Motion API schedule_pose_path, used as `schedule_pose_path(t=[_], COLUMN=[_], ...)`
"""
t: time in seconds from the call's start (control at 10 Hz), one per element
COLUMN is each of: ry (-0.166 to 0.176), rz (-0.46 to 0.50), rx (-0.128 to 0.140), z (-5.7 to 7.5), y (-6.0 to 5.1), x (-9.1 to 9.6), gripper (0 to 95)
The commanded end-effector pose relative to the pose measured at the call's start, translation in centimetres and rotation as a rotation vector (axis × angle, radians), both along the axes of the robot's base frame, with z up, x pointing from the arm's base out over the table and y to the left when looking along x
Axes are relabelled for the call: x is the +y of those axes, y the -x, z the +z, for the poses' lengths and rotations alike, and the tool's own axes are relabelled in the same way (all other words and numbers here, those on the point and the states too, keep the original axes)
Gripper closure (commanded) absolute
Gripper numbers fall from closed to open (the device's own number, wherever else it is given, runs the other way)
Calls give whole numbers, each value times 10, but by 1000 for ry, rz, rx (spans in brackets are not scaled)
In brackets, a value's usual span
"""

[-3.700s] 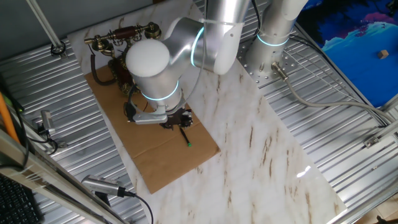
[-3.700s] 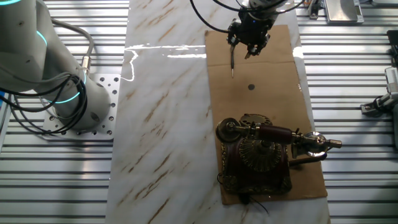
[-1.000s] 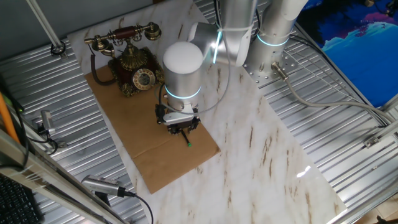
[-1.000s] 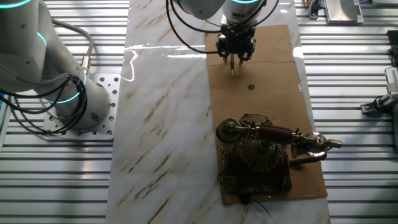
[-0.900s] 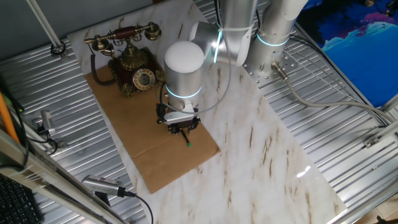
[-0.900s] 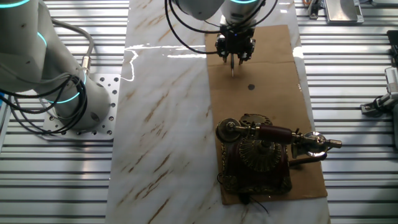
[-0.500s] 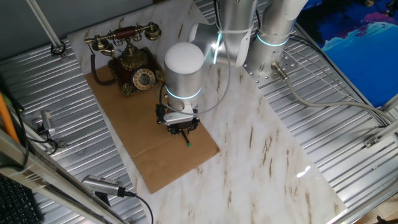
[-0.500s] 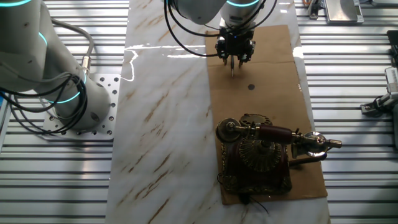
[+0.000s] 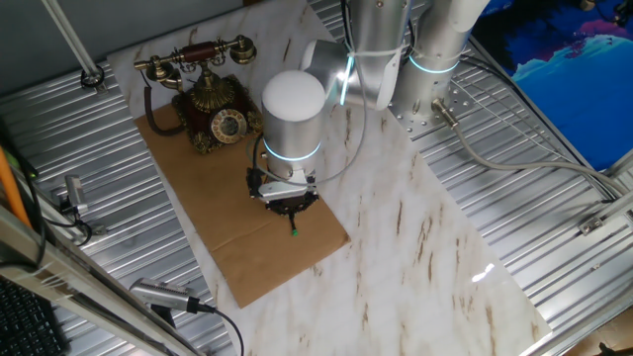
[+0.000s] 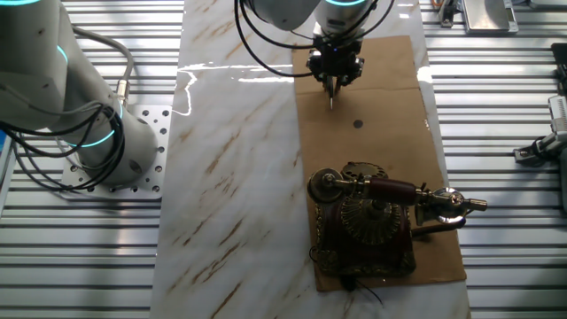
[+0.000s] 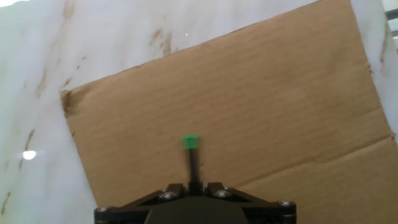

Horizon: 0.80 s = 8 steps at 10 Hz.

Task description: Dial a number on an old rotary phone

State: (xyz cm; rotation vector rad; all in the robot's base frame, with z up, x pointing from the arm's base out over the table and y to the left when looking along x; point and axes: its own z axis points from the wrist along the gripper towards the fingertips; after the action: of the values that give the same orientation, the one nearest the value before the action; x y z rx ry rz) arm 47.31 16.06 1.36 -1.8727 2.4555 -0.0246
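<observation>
In one fixed view, the old rotary phone (image 9: 206, 94) stands at the far left end of a cardboard sheet (image 9: 237, 227) on the marble table (image 9: 415, 247), its handset resting across the cradle. The gripper (image 9: 285, 202) hangs over the sheet's right part, well apart from the phone, clamped on a thin black stick (image 9: 292, 222) with a green tip. In the other fixed view, the phone (image 10: 368, 221) sits near, the gripper (image 10: 334, 76) far, stick (image 10: 331, 97) pointing down. In the hand view, the 2 fingers (image 11: 173, 191) pinch the stick (image 11: 193, 163) above the cardboard (image 11: 261, 93).
</observation>
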Motion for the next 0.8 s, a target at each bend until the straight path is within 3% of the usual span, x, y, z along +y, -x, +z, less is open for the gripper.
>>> schedule_pose_path(t=[0.1, 0.4, 0.6, 0.8], ry=[0, 4, -2, -17], rz=[-13, -5, -1, 24], rx=[-3, 22, 58, 113], z=[-5, 19, 47, 78], y=[-2, -11, -10, -15], x=[0, 4, 8, 2], gripper=[950, 950, 950, 950])
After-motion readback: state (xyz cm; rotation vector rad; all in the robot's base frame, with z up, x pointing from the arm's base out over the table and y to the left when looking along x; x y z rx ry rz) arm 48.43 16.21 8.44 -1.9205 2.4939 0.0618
